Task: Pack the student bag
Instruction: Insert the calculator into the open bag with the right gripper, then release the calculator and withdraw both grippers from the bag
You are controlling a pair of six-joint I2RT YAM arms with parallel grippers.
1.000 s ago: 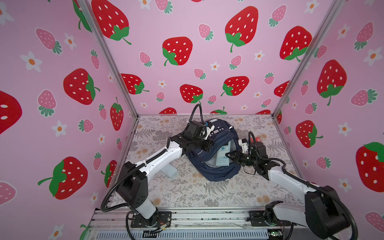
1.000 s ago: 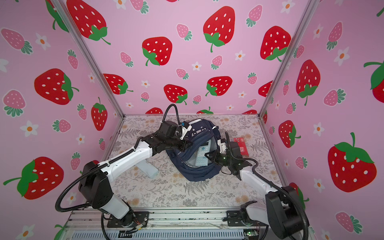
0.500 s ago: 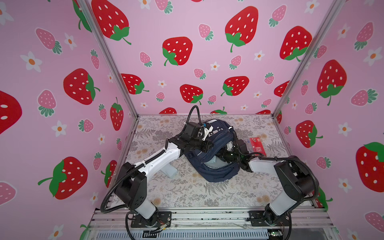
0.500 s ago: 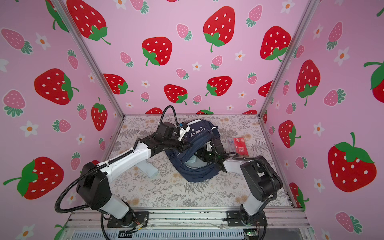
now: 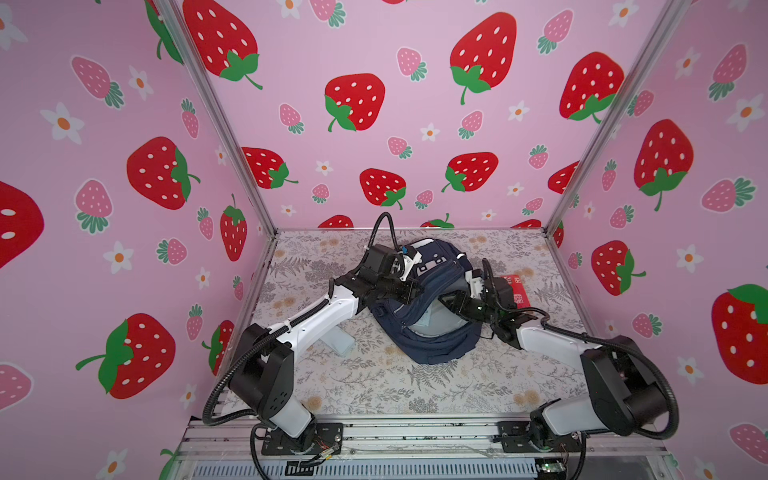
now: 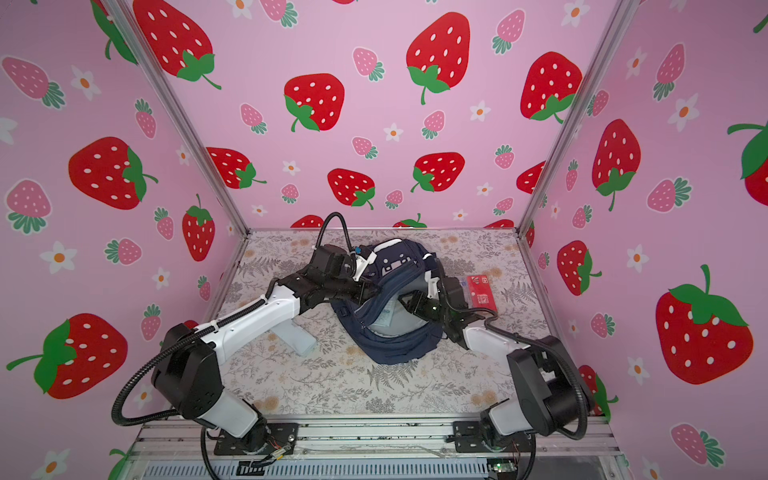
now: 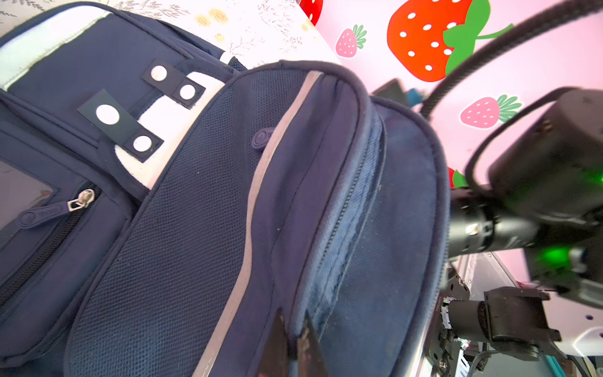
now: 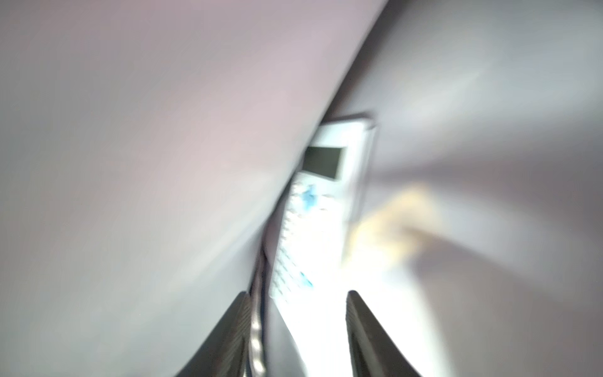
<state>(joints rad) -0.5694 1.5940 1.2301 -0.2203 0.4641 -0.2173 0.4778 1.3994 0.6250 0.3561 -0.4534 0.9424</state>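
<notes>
Red packet [image 5: 517,291], pale block [image 5: 341,342] — floral table [image 5: 374,388], strawberry walls [image 5: 374,54]

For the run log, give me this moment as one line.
left jaws: shut on student bag flap, holding it open | right jaws: open inside bag, calculator just ahead | red card: on table

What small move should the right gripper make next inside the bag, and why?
Probably draw the right gripper straight back out of the student bag. Its jaws stand open, the white calculator lies unclamped between them inside, and the left gripper pinches the bag's lifted edge.
</notes>
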